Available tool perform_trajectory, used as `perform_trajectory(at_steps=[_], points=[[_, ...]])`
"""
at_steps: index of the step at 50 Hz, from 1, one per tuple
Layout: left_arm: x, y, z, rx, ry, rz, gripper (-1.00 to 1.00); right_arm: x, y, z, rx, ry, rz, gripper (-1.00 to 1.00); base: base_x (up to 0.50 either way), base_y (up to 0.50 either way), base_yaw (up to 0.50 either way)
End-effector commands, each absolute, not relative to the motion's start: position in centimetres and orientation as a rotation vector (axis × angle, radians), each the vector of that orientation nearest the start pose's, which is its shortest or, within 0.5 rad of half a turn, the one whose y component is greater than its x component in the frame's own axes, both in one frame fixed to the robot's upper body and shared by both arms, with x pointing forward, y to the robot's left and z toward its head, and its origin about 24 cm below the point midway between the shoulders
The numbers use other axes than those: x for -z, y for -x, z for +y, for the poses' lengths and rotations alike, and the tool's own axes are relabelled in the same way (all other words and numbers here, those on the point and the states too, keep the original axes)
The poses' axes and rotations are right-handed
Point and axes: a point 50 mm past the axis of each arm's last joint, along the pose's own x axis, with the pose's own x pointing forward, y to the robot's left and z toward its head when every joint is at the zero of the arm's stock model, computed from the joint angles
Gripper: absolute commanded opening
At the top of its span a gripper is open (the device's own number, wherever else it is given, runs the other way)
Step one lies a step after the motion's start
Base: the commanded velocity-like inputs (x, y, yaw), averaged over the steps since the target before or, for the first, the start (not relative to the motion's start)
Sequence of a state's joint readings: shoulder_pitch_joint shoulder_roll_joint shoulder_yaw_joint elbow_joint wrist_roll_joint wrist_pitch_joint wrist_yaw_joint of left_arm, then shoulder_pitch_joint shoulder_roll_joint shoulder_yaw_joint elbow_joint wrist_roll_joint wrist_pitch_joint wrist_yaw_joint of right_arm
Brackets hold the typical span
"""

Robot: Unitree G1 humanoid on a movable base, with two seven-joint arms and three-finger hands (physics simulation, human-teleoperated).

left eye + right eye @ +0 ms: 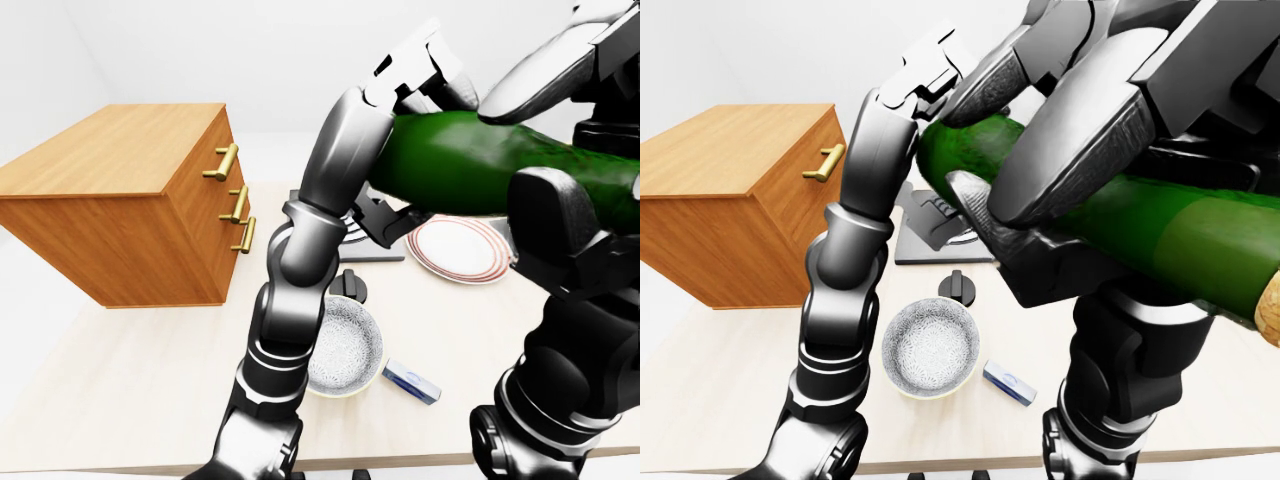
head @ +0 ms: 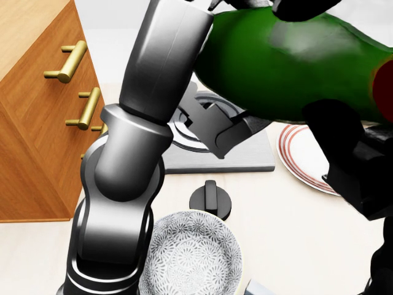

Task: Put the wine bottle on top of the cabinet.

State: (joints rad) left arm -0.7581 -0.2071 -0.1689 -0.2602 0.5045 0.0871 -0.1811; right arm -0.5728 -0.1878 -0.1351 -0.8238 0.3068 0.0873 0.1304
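Observation:
The green wine bottle [image 1: 450,165] lies nearly level in the air above the table, close to my head, its cork end [image 1: 1270,312] pointing right. My right hand [image 1: 520,150] is shut on its body, fingers [image 1: 540,85] over the top and thumb below. My left hand [image 1: 415,150] reaches up from the left and closes round the bottle's base end, fingers [image 1: 445,90] above and one under it. The wooden cabinet [image 1: 120,150] with three brass handles stands on the table at the left of the left-eye view, below and left of the bottle; its top is bare.
On the pale table [image 1: 130,380] are a patterned bowl [image 1: 345,345], a red-rimmed plate [image 1: 458,248], a grey slab with a round ring [image 2: 245,157], a black knob [image 2: 210,198] and a small blue-and-white pack [image 1: 411,381]. My left arm rises over the bowl.

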Motion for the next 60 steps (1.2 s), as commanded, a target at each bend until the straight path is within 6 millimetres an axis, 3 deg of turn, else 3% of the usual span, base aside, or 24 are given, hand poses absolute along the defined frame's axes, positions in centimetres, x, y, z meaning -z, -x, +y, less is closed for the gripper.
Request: perform_trajectory(at_steps=[1,10,12,15,18,25,30,36,49,55,60], points=[[-29.4,-26.4,2.1,0.365,-0.269,-0.947,-1.00,-32.9,-16.7,-15.9,-0.251,-0.114,-1.377,1.00,0.00,0.00,0.00],[-29.4,-27.2,3.0,0.348,-0.264,-0.928,-1.00,-33.1,-12.1,-18.5,-0.204,-0.139,-1.517,1.00,0.00,0.00,0.00],[-29.6,-27.3,3.2,0.343,-0.259,-0.931,-1.00,-32.9,-12.0,-20.0,-0.205,-0.302,-1.426,1.00,0.00,0.00,0.00],[-29.7,-27.5,3.4,0.335,-0.246,-0.932,-1.00,-32.0,-12.9,-21.0,-0.197,-0.500,-1.068,1.00,0.00,0.00,0.00],[-29.7,-27.3,3.5,0.337,-0.240,-0.936,-1.00,-30.9,-13.4,-21.1,-0.167,-0.388,-0.870,1.00,0.00,0.00,0.00],[-29.8,-27.5,4.1,0.329,-0.214,-0.939,-1.00,-27.2,-13.2,-22.4,-0.061,-0.169,-0.656,1.00,0.00,0.00,0.00],[-31.3,-27.4,5.1,0.311,-0.175,-0.989,-1.00,-23.8,-12.9,-22.7,-0.020,-0.093,-0.498,1.00,0.00,0.00,0.00],[-34.6,-27.0,7.9,0.255,-0.084,-1.094,-1.00,-21.8,-13.0,-22.0,-0.013,-0.103,-0.450,1.00,0.00,0.00,0.00],[-42.9,-25.6,16.1,0.095,0.077,-1.284,-1.00,-21.8,-12.8,-21.5,-0.008,-0.086,-0.646,1.00,0.00,0.00,0.00],[-44.7,-26.2,18.7,0.024,0.061,-1.255,-1.00,-21.6,-12.5,-21.5,0.007,0.021,-0.723,1.00,0.00,0.00,0.00],[-46.4,-27.1,22.1,-0.081,0.031,-1.195,-1.00,-20.9,-12.6,-21.4,0.015,0.094,-0.709,1.00,0.00,0.00,0.00]])
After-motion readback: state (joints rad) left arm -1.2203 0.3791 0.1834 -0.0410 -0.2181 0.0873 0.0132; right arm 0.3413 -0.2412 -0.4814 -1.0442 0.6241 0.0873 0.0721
